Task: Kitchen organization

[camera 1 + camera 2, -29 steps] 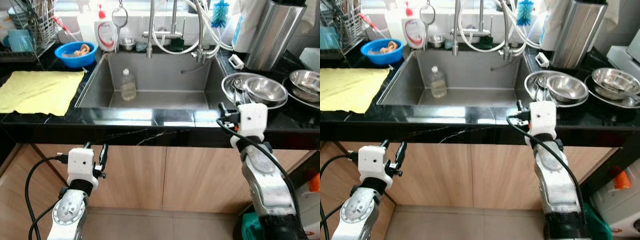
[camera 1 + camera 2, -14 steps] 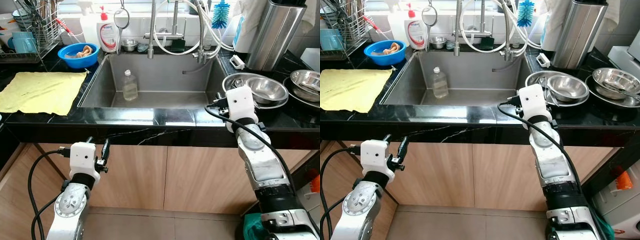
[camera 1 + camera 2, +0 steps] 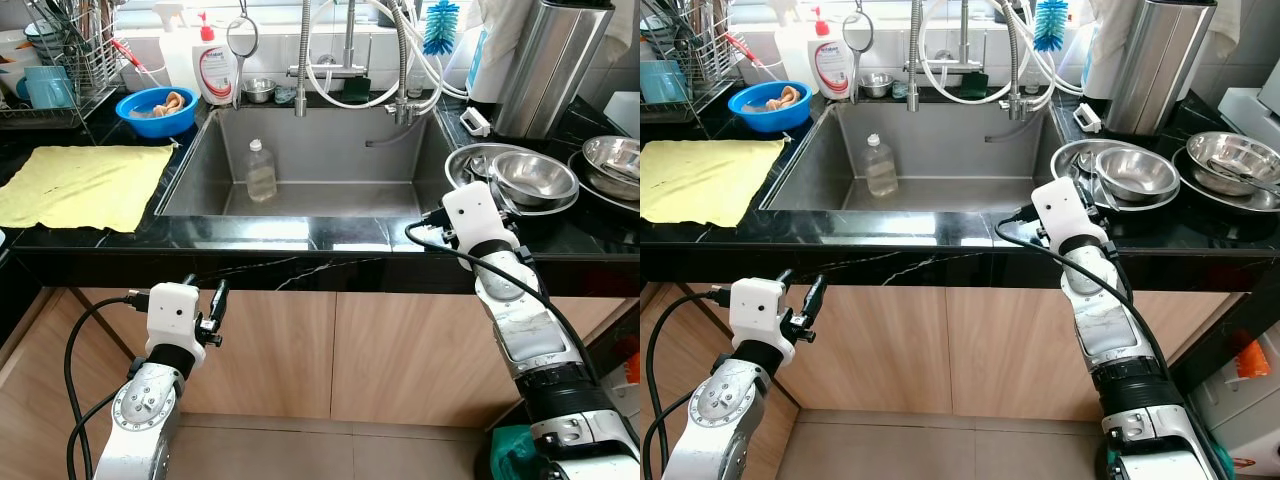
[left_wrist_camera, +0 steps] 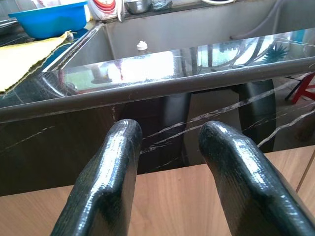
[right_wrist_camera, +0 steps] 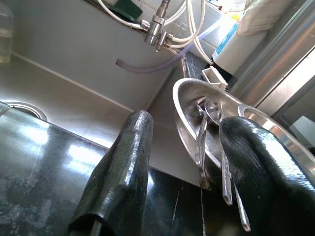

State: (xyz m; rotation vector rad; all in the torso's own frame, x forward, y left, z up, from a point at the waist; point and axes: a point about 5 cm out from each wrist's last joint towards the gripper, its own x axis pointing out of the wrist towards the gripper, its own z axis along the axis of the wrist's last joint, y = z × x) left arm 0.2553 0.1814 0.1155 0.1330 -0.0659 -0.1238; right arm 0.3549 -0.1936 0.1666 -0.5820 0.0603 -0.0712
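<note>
Overhead, black marble counter point(image 3: 300, 235) around steel sink point(image 3: 330, 150).

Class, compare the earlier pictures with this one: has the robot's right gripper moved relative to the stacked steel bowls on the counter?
Yes. The right gripper has swung toward the robot's left and forward, closing on the sink-side rim of the stacked steel bowls.

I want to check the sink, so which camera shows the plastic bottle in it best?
Left eye view: the plastic bottle stands upright and whole in the sink. Right eye view matches. Left wrist view catches its cap; right wrist view, an edge.
</note>
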